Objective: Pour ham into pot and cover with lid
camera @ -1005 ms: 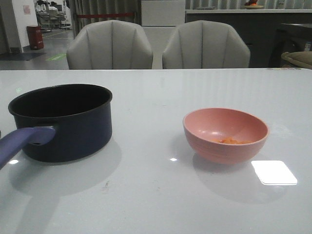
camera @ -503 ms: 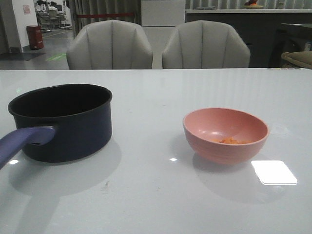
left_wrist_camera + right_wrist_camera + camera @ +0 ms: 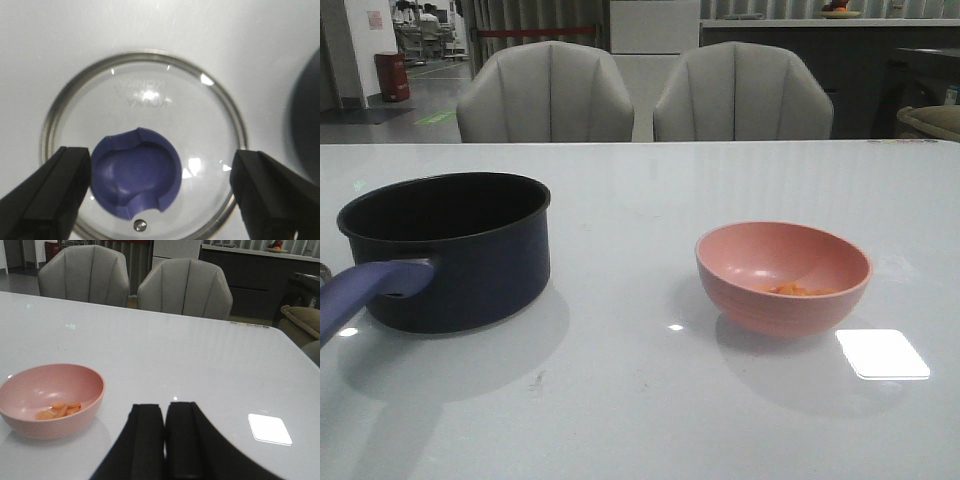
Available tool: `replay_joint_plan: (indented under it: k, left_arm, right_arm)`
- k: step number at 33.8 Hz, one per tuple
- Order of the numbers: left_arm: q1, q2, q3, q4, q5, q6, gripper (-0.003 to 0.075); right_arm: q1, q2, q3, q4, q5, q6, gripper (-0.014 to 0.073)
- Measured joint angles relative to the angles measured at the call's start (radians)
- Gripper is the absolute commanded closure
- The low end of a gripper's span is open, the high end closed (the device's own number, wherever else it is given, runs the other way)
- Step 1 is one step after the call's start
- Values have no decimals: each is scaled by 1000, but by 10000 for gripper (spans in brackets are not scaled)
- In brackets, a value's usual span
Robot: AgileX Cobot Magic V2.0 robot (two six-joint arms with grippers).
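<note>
The dark navy pot (image 3: 450, 250) with a purple-blue handle (image 3: 365, 290) stands on the left of the white table. The ham (image 3: 792, 290) lies as a small orange heap in the salmon-pink bowl (image 3: 783, 277) on the right; it also shows in the right wrist view (image 3: 57, 410), in the bowl (image 3: 50, 400). The glass lid (image 3: 145, 145) lies flat on the table under my left gripper (image 3: 162, 187), which is open, its fingers wide to either side of the purple-blue knob (image 3: 136, 172). My right gripper (image 3: 165, 415) is shut and empty, to the right of the bowl. Neither gripper shows in the front view.
Two grey chairs (image 3: 645, 92) stand behind the table's far edge. A bright light reflection (image 3: 882, 353) lies on the table right of the bowl. The pot's dark edge (image 3: 307, 120) shows beside the lid in the left wrist view.
</note>
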Motion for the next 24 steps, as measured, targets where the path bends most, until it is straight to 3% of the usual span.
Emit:
replay_joint_plan:
  k: [8,19,24]
  left_arm:
    - [0,-248,42,-31,7,0,137]
    - [-2,-680,325,-128,-197,0,137]
    - [-61,-887,445,-135,-264,0,137]
  right_arm:
    - [0,0,0,0,0,0,427]
    - [0,0,0,0,0,0,427]
    - [0,0,0,0,0,0,427]
